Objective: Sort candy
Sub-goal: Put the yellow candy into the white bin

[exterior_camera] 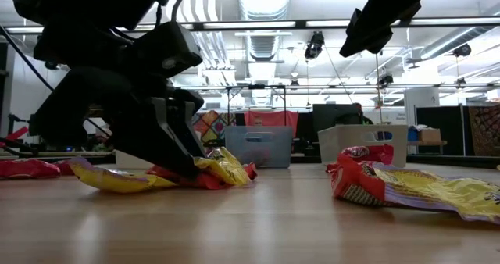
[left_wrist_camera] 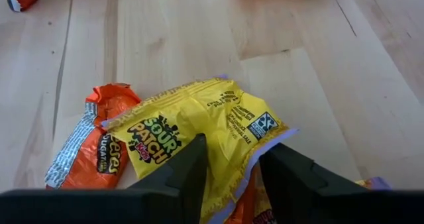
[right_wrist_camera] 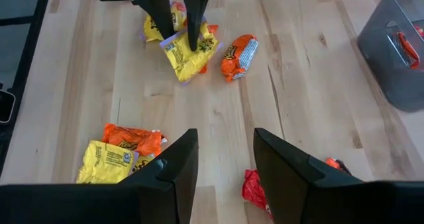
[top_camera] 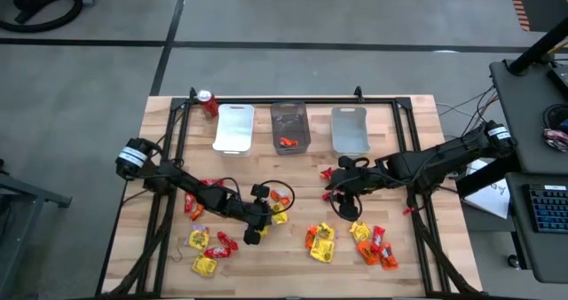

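A yellow crinkled Sour Patch candy packet (left_wrist_camera: pixel 199 128) is lying flat on the wooden bench (left_wrist_camera: pixel 199 45), directly under the fingertips of the left hand (left_wrist_camera: pixel 232 168), whose two fingers are straddling its lower edge. An orange foil Reese's packet (left_wrist_camera: pixel 96 148) is lying just beside it, partly tucked beneath its edge. More small yellow, orange and red shiny wrapped packets (top_camera: pixel 209 247) are sitting scattered behind that hand, nearer the bench's front edge. Another cluster of orange and yellow packets (top_camera: pixel 351 240) is lying between the two hands, below the right hand (top_camera: pixel 341 184). One orange packet (top_camera: pixel 287 142) is resting inside the grey middle bin (top_camera: pixel 289 114).
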Robot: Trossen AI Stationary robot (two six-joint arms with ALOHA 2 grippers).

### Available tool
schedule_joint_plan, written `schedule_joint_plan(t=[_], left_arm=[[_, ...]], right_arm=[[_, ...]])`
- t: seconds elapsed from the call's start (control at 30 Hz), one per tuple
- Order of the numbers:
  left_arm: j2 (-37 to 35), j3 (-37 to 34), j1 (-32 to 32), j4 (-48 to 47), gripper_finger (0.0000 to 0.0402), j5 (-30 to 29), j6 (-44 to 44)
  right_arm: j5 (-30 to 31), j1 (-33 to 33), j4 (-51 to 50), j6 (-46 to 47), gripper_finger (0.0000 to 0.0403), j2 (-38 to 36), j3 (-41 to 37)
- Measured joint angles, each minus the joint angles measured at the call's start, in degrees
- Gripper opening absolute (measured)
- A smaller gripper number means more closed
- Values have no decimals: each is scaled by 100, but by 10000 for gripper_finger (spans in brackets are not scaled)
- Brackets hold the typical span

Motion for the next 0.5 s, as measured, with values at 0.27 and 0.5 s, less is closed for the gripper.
schedule_joint_plan(t=[0.27, 0.5], left_arm=[[-13, 0, -4, -1, 118, 3, 0], [-200, 0, -32, -30, 118, 13, 0]], right_arm=[[2, 0, 0, 2, 139, 0, 0], [9, 0, 0, 4, 139, 0, 0]])
